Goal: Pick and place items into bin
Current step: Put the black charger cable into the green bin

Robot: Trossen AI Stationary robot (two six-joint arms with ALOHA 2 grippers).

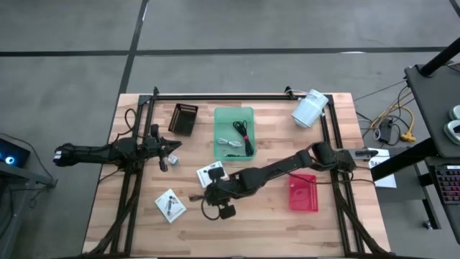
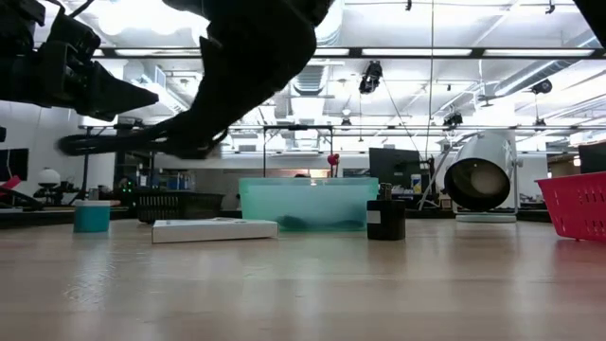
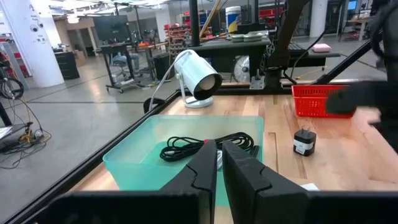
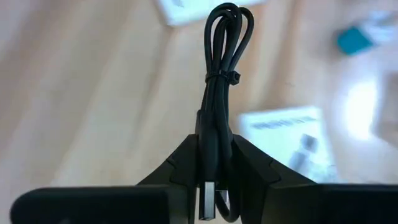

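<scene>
The right wrist view shows our right gripper (image 4: 214, 163) clamped on a tied black coiled cable (image 4: 221, 74), whose long axis runs straight out past the fingertips. In the high view we hold it over the table's middle toward the front edge, with the green bin (image 1: 234, 134) lying toward the back edge, so we judge the carry runs that way. Our left gripper (image 3: 217, 163), fingers nearly together and empty, waits near the left edge.

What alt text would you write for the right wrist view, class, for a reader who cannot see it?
The right gripper is shut on a bundled black cable, held above the wooden table. The cable's loops are cinched by a tie and point away from the camera, with its plug end between the fingers. A white packet lies blurred on the table below.
</scene>
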